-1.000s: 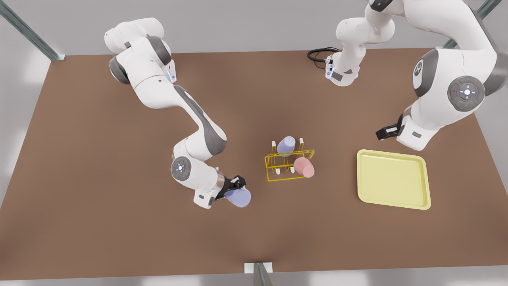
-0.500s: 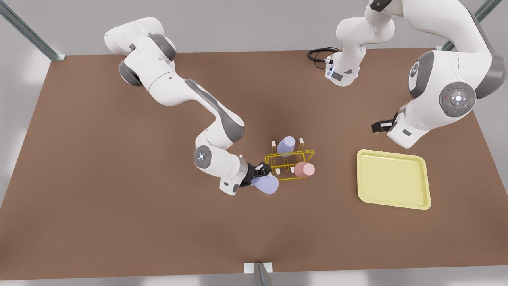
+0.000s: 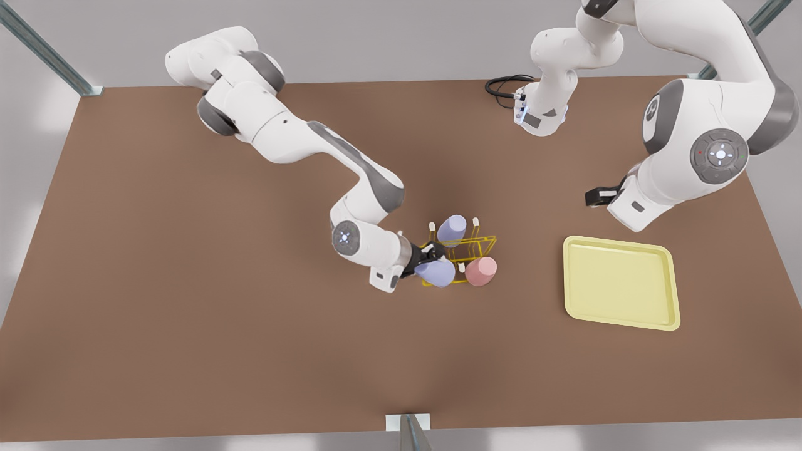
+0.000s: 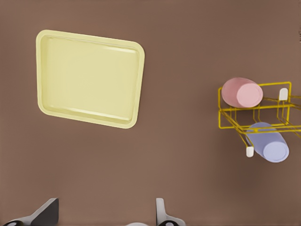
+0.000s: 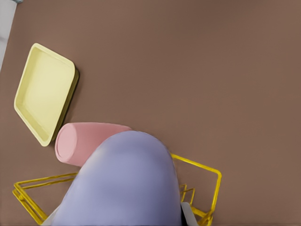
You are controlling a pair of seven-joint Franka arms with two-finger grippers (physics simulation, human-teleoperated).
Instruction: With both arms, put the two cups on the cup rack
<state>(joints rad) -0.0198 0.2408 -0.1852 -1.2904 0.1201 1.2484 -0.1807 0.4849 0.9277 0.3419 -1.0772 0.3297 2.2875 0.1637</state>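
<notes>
Cup rack point(image 3: 460, 260) sits mid-table point(image 3: 188, 313), a small yellow wire frame with white-tipped pegs, and serves as reference for all else. Largest items first: two white arms. Arm on the front view's right, well away from the rack, is bent above the far table edge and waits; its gripper, the left gripper point(image 3: 600, 197), hangs beyond the tray's far side, and in the left wrist view its fingers point(image 4: 162, 214) stand wide apart with nothing between them. Arm on the front view's left reaches diagonally down to the rack; its gripper, the right gripper point(image 3: 429, 258), is at the rack's near-left corner, clamped on a lavender-blue cup point(image 3: 437, 272) held tilted over that corner. Right wrist view shows this held cup point(image 5: 124, 183) directly over the yellow wires; whether it touches a peg cannot be told. Flat pale-yellow tray point(image 3: 620, 282) lies on the table to the rack's right in the front view, well apart from it. Coiled black cable point(image 3: 504, 84) lies at the far table edge, beyond the rack. Second lavender-blue cup point(image 3: 452, 230) sits tilted on the rack's far side, on a peg. Salmon pink cup point(image 3: 480, 270) sits tilted at the rack's near-right corner, just beside the held cup.
</notes>
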